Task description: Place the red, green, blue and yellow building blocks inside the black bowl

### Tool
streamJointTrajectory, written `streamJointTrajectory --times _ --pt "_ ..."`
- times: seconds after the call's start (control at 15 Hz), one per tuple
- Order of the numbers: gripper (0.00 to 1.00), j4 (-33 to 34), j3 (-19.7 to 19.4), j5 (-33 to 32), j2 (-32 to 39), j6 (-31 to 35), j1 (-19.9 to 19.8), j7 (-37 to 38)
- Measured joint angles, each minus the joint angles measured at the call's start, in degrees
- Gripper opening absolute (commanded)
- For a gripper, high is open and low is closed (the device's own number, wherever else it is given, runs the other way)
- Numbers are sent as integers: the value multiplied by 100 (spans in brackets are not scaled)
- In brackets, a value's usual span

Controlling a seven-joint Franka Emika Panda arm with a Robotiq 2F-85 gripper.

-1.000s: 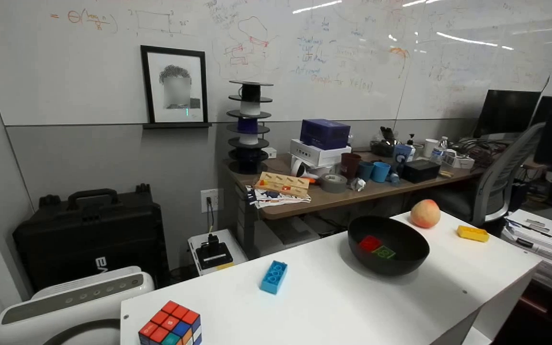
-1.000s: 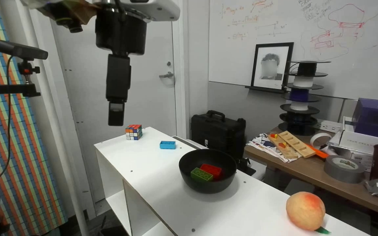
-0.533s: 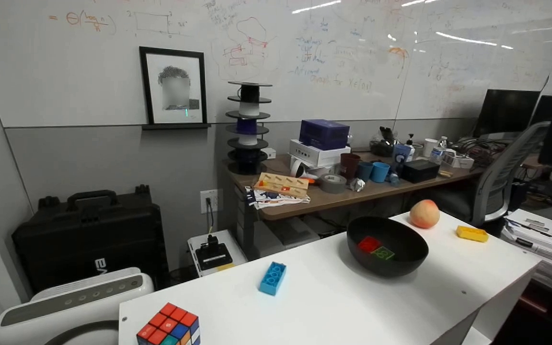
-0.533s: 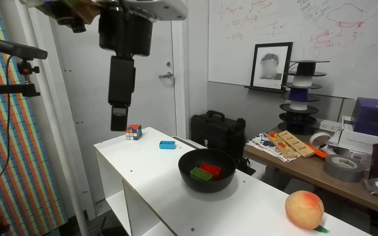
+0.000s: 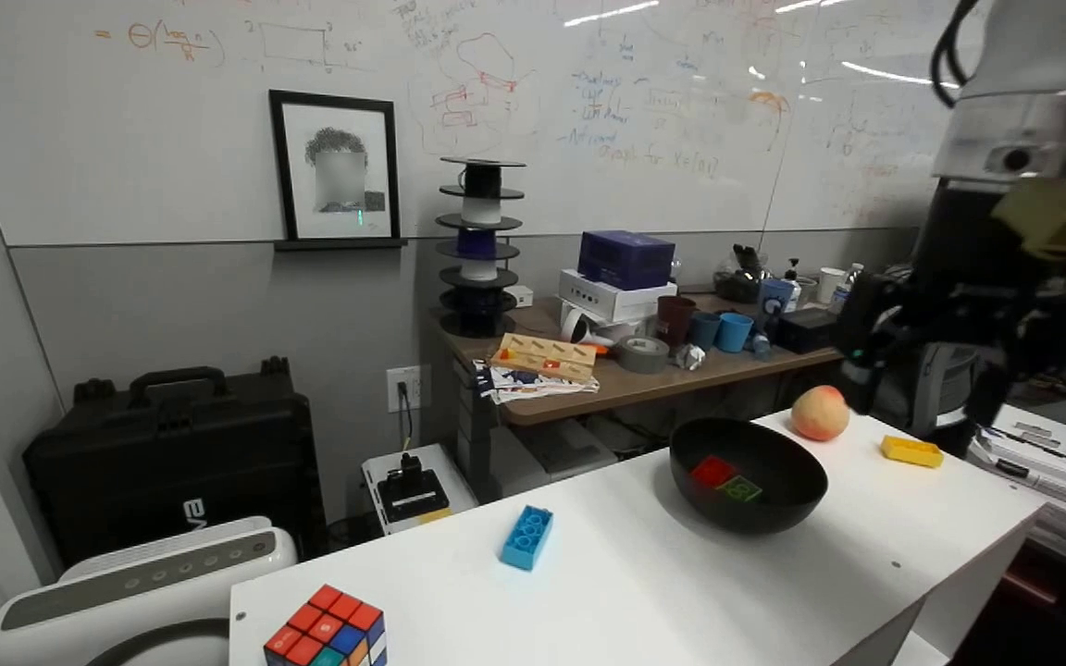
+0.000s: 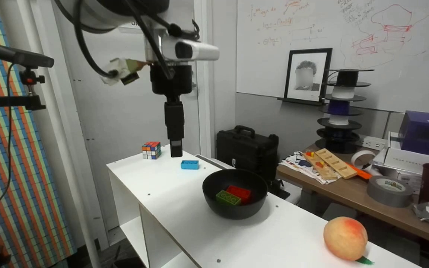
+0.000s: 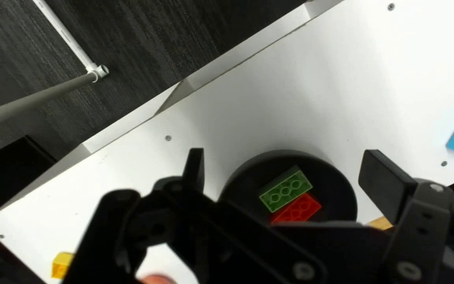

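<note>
The black bowl (image 5: 755, 520) stands on the white table; it also shows in an exterior view (image 6: 233, 213). The red block (image 6: 239, 193) and green block (image 6: 228, 197) lie inside it, side by side in the wrist view (image 7: 286, 192). The blue block (image 5: 526, 538) lies on the table between bowl and puzzle cube. The yellow block (image 5: 912, 451) lies on the table near the peach; it is partly hidden at the lower left of the wrist view (image 7: 61, 264). My gripper (image 7: 288, 170) is open and empty, high above the table, its jaws wide apart. It shows in both exterior views (image 5: 922, 400) (image 6: 176, 148).
A puzzle cube (image 5: 328, 634) sits at one end of the table (image 5: 644, 592). A peach (image 6: 345, 238) lies beyond the bowl. A brown desk (image 5: 625, 381) with cups, boxes and tape stands behind. A pole (image 6: 56, 130) stands beside the table.
The gripper has come into an exterior view at the right, and in the other it has moved right and turned. The blocks and the bowl have not moved.
</note>
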Motion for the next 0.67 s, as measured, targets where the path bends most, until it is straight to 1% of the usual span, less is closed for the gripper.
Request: streamJointTrajectory --times 0.27,0.4,0.53,0.67 --pt "100 1082 120 48 1248 60 577 341" --pt "100 1668 114 48 1815 416 865 521" --pt "100 2227 72 76 2357 796 1056 647" --pt "100 2774 52 231 2874 938 1124 675"
